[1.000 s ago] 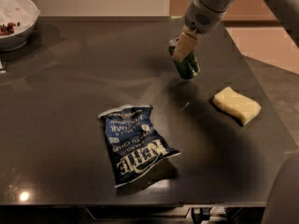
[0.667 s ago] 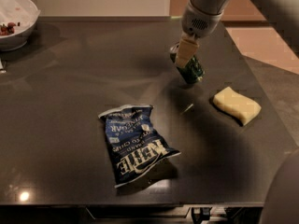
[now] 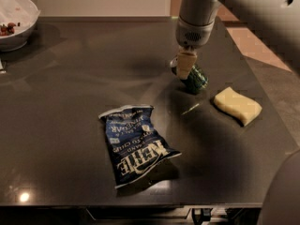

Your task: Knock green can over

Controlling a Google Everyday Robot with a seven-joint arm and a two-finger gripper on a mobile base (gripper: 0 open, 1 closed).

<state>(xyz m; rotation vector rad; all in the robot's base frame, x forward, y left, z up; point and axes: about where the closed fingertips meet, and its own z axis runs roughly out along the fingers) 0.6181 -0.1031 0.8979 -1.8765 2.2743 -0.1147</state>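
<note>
Camera view: dark glossy tabletop point(image 3: 70, 93), sweeping from the left edge.
Far-left corner: round white bowl point(image 3: 16, 25), something reddish inside.
Centre: crinkled blue chip bag point(image 3: 136, 146), lying flat, well apart from the bowl.
Right of centre: pale-tipped gripper point(image 3: 185, 65), down low at the table.
Grip: clenched or released, cannot tell.
Under the gripper: small dark green aluminium can point(image 3: 198, 80), touching it, tilted, leaning down-right.
Far right: yellow rectangular sponge point(image 3: 237, 105), near the can, not touching.

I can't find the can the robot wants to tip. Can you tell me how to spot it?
Look at the far right part of the dark table, just left of the yellow sponge. The green can sits under the robot's gripper: small, dark green, unlike the blue Kettle chip bag.
</note>
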